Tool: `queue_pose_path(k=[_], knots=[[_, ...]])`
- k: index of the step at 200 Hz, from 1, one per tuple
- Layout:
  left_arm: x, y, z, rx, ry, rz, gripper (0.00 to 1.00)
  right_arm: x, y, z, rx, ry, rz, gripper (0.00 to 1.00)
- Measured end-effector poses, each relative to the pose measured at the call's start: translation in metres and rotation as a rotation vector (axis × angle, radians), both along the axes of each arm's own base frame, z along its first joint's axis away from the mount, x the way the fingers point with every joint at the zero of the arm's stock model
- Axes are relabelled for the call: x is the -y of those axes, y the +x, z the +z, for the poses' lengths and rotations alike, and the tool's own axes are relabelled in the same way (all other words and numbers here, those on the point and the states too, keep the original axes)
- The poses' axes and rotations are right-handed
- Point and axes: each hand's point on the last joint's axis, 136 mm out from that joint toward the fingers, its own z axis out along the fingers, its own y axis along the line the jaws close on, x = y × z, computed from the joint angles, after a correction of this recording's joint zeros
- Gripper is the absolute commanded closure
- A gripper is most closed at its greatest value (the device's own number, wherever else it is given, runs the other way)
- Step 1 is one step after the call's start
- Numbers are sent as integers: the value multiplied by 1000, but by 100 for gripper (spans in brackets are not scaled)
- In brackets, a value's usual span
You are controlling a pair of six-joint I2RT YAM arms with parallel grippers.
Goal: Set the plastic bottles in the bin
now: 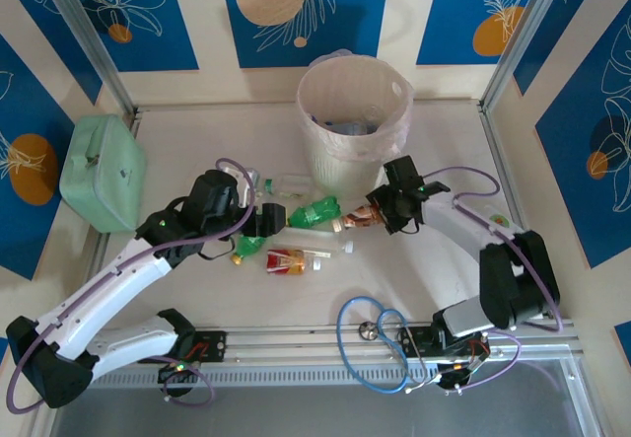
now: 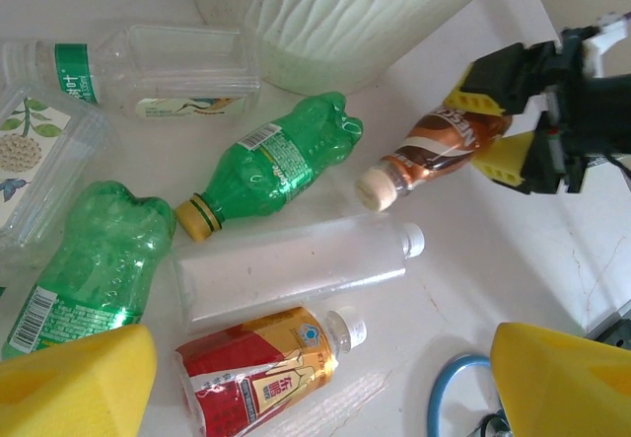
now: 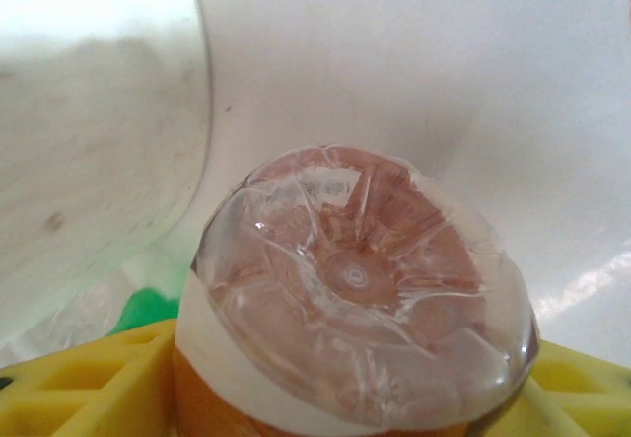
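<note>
The right tool [image 1: 386,208] was closed about halfway on the brown bottle [image 1: 357,218]. Its yellow pads [image 3: 79,383] pressed the bottle's base end from both sides, and in the right wrist view the ribbed bottom [image 3: 355,279] faced the camera between them. From the left wrist the same tool [image 2: 493,126] held that bottle [image 2: 444,143] with its cream cap slanting down toward the counter [image 2: 493,259]; whether the cap touched could not be told. The bottle was just in front of the bin [image 1: 345,151], on its right side.

The left tool [image 1: 264,222] stood wide open and held nothing — its two pads [image 2: 74,383] were far apart above the loose bottles. Beneath it lay a red bottle [image 2: 261,368], a long clear bottle [image 2: 296,269] and two green bottles [image 2: 281,161], all on their sides on the counter, close to the bin's wall [image 2: 345,23]. More bottles showed inside the bin [image 1: 345,121].
</note>
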Motion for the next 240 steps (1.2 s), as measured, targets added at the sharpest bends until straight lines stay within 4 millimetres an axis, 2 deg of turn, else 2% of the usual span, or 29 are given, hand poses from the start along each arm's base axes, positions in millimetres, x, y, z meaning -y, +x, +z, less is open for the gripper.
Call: queue_pose_path(k=[38,56,77,93,121,144,162,205,221,240], knots=[[0,1,-4,-11,9,0,12,7,-31,18,51,-8,56,38],[0,0,-6,-18,15,0,12,6,-46,36,101,-13,111,37],[0,0,-10,-32,26,1,13,3,-61,68,193,-9,177,38],[1,1,-16,-49,37,3,13,3,-68,99,273,-14,224,37],[1,1,-31,-89,66,5,13,0,-66,157,410,-21,274,37],[0,0,-49,-137,107,2,12,-2,-63,184,481,-27,295,38],[0,-2,-68,-187,162,-13,14,-3,-62,192,501,-30,304,38],[10,-16,-116,-264,346,-140,13,-2,-66,189,487,-38,314,38],[18,-19,-125,-263,407,-195,13,0,-70,185,481,-39,315,37],[30,-14,-127,-237,452,-239,15,3,-76,182,476,-41,316,37]])
